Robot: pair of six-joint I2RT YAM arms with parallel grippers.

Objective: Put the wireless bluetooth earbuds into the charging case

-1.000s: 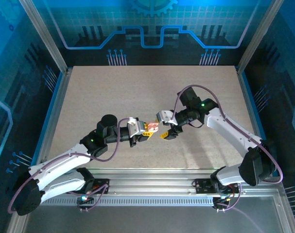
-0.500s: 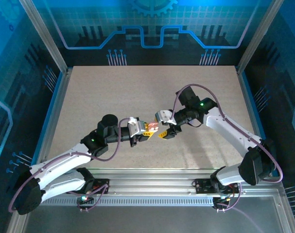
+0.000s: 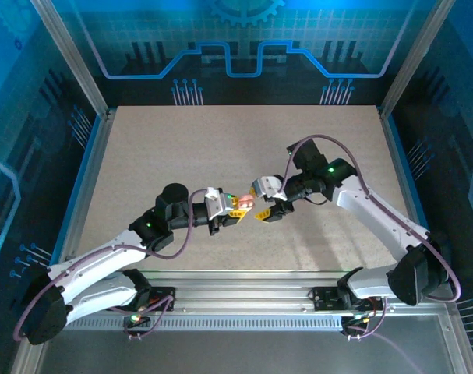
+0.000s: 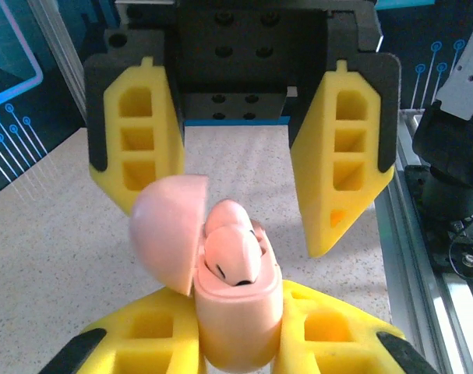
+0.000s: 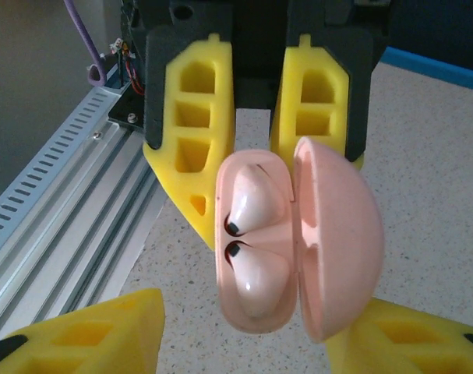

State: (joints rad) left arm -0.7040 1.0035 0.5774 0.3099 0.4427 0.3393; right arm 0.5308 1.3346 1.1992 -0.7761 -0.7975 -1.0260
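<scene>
Earbuds (image 5: pixel 252 201), two pale pinkish-white ones, sit side by side in the pink charging case (image 4: pixel 236 327). Their rounded ends point out of its open mouth toward the right gripper (image 3: pixel 264 215), whose jaws stand spread and empty. The lid (image 4: pixel 162 230) swings open sideways. The left gripper (image 3: pixel 236 215) clamps the case above the table (image 3: pixel 181 148).

A speckled beige table (image 3: pixel 181 148) sits within blue circuit-patterned walls (image 3: pixel 244 47) and aluminium rails (image 3: pixel 244 300).
</scene>
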